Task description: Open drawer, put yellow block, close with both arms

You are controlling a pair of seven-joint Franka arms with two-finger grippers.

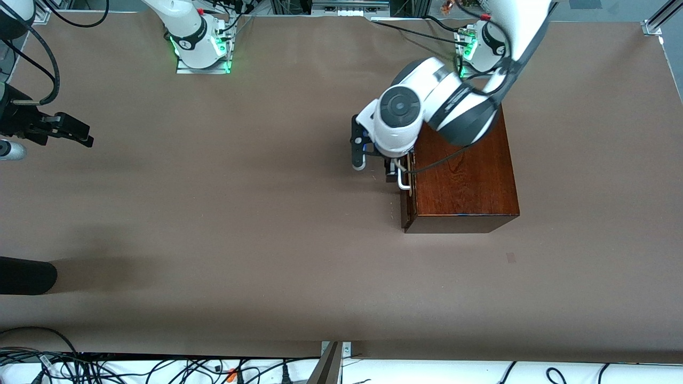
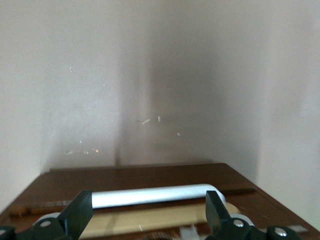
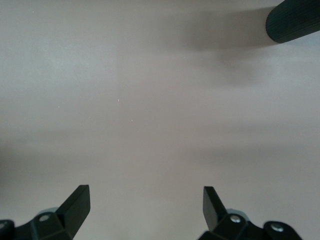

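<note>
Two white jointed arms share the brown table, and we see them doing very different things. The left arm's black two-finger gripper (image 2: 149, 220) is down at the front of the glossy dark reddish-brown wooden box (image 1: 463, 176), which sits toward the left arm's end of the table. In the left wrist view its fingers (image 2: 76, 214) stand apart, one at each end of the white U-shaped handle (image 2: 152, 195), without pressing on it. Just under the handle we see a strip of pale wood, fixed on the front of the drawer (image 2: 150, 221), and the drawer is shut. From the front view the same handle (image 1: 403, 178) shows just beside the box's front edge, mostly covered by the arm's big white wrist.

The right arm waits at its own end of the table, its black gripper (image 1: 72, 129) over bare tabletop. In the right wrist view its fingers (image 3: 75, 206) are spread wide with nothing between them. A dark ribbed cylinder (image 3: 295, 21) lies at the corner of that view.

We cannot find the yellow block in any view.
</note>
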